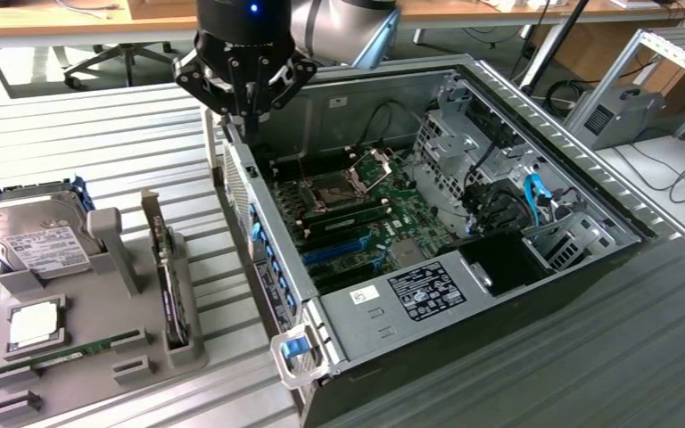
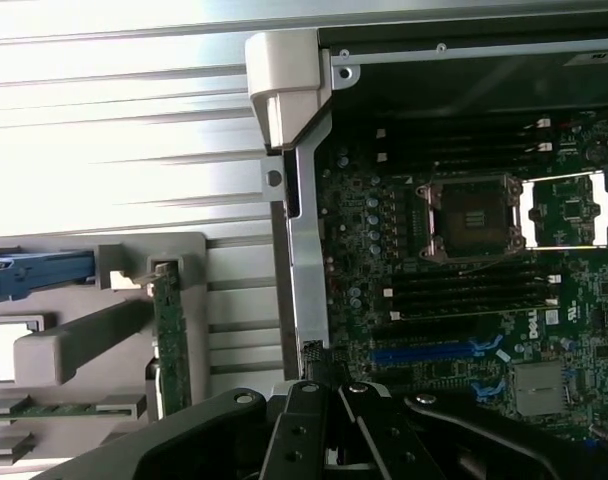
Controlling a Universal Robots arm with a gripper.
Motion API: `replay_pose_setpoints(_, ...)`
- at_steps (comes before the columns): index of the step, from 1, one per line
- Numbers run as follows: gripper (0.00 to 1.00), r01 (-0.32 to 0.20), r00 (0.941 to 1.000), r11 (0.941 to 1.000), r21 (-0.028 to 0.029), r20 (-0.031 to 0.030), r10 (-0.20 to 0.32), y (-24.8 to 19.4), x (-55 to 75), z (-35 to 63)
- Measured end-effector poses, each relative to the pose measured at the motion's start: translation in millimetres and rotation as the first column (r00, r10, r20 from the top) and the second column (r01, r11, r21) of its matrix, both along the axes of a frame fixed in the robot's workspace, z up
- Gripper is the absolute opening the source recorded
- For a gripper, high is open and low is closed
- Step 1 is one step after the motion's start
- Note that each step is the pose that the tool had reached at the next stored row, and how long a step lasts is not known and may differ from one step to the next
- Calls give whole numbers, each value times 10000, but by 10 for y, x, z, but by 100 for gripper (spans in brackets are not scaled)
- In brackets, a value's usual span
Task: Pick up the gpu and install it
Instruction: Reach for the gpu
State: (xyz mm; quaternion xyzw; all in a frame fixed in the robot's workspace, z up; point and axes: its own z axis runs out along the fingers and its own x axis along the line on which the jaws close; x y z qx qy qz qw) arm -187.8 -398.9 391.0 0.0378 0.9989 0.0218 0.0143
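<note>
Claw (image 1: 247, 114) (image 2: 322, 388): black linkage fingers drawn fully together, tips meeting; nothing between them, nothing held. It hangs from the silver-grey arm (image 1: 342, 27) over a far corner of the open grey metal computer case (image 1: 238, 192) (image 2: 304, 250), above the side wall on the exterior view's left; tips near the wall's top edge, contact cannot be told.

The gpu (image 1: 174, 290) (image 2: 171, 345), a slim black rectangular card with a silver metal bracket at one end, stands on its long edge in a slot of the grey moulded plastic holder tray (image 1: 104, 374); the tray lies on the ribbed aluminium table (image 1: 104, 134), just beside the case on the exterior view's left. The gpu is well apart from the claw; untouched, not yet installed.

Same tray: silver hard drive with a white label (image 1: 31, 241), tilted in its cradle, blue rail at its far end; square silver processor chip (image 1: 36, 323) lying flat; narrow green memory stick (image 1: 69, 353) lying in a groove, nearer the tray's front edge than the chip.

Inside the case: green motherboard (image 1: 414, 223); square metal-framed processor socket (image 1: 325, 192) (image 2: 471, 215); blue expansion slots (image 1: 333, 253) (image 2: 424, 352) on the board. In the wrist view the gpu shows edge-on and greenish, beside the case wall.
</note>
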Motion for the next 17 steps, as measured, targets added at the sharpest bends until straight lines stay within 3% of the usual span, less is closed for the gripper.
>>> replay_pose_setpoints(17,11,0,10000,10000,0,0,0,0,-88,-1)
